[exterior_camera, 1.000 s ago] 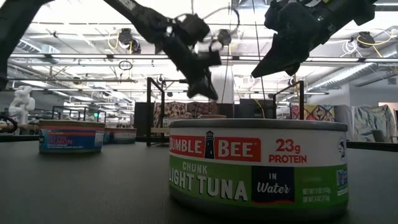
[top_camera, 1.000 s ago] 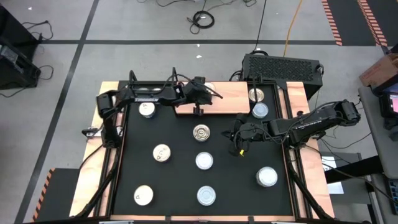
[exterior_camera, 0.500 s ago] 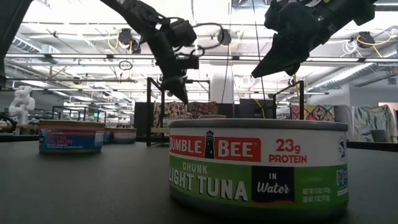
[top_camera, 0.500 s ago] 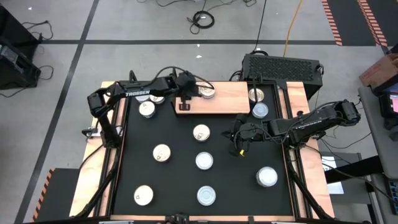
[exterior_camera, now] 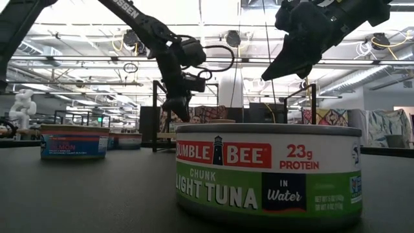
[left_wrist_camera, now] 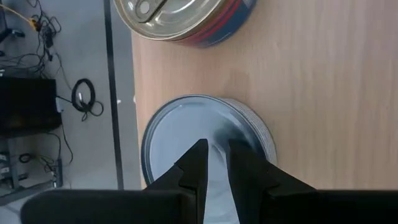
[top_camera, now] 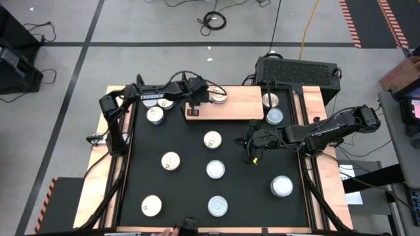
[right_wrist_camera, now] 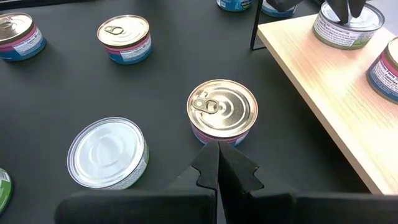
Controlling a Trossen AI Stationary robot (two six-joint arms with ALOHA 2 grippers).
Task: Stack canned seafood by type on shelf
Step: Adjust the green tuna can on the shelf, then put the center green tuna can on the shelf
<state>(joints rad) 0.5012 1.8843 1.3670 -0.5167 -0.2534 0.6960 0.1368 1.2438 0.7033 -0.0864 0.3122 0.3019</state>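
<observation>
The shelf (top_camera: 239, 108) is a light wooden board at the table's far edge. On it stand a gold-topped can (top_camera: 218, 96) and, at its left end, a silver-topped can (left_wrist_camera: 180, 124), which my left arm hides in the high view. My left gripper (left_wrist_camera: 214, 149) points steeply down over that silver top, its fingers a narrow gap apart with nothing between them. My right gripper (right_wrist_camera: 217, 155) hangs shut above the table's right half. It faces a gold-topped can (right_wrist_camera: 222, 109) that stands on the black tabletop. Several more cans stand spread over the table. My left gripper has its fingertips (right_wrist_camera: 342, 9) over the middle of the silver can's lid (left_wrist_camera: 186, 118), coming slanting from above. Whether they touch the lid I cannot tell. The can stands upright on the shelf board.
Two cans (top_camera: 272, 108) stand off the shelf's right end, and others (top_camera: 155, 115) stand near its left end. A tuna can (exterior_camera: 268, 171) sits close before the low camera. Black shelf posts (exterior_camera: 155, 113) rise at the board's ends. A black ribbed box (top_camera: 298, 69) lies behind the table.
My left gripper has gone along the shelf toward the table's left edge and a little down, tipping to point more steeply down. It now stands over the silver can, and the gold-topped can on the shelf has come into view.
</observation>
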